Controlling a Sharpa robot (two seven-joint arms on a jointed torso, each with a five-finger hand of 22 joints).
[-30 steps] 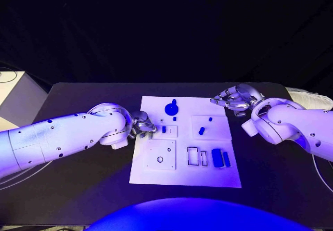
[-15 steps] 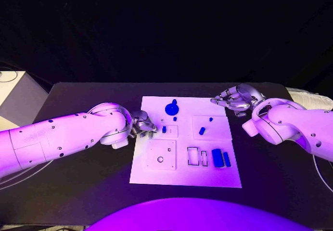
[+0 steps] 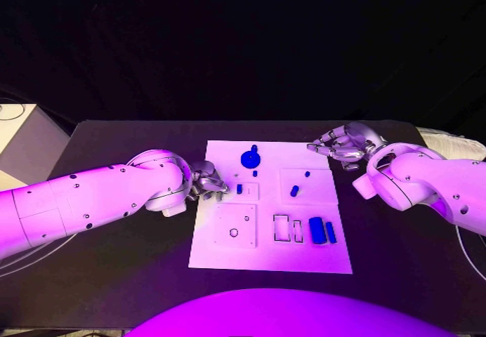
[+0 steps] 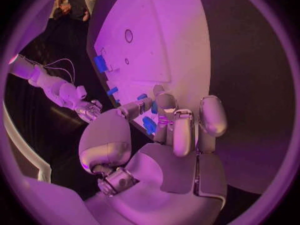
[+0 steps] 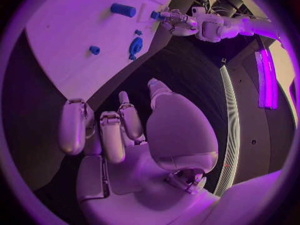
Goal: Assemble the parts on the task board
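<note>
task board: white plate, centre of head frame, on black table; looks nearly square in frame
round part: blue disc with small tab, upper middle of board; tiny blue dot just below it
small part: blue, standing in the square tile at board's left edge, mid-height, just beside left hand fingertips
slanted part: blue, short, tilted, in the right-hand tile, mid-height
bar parts: two blue bars side by side, lower right of board, upright in frame, next to two empty rectangular slots
hole tile: lower left of board, two round holes, one large and one small, nothing in them
left hand: at board's left edge, mid-left of frame; fingers curled in. Left wrist view shows a blue piece on the board just beside the fingertips, nothing held
right hand: off board's upper right corner, over bare table; right wrist view shows fingers loosely bent and apart, nothing in them, palm clear of the board
hands relative: well apart, board between them
grey box: left edge of frame, off the table's corner
</note>
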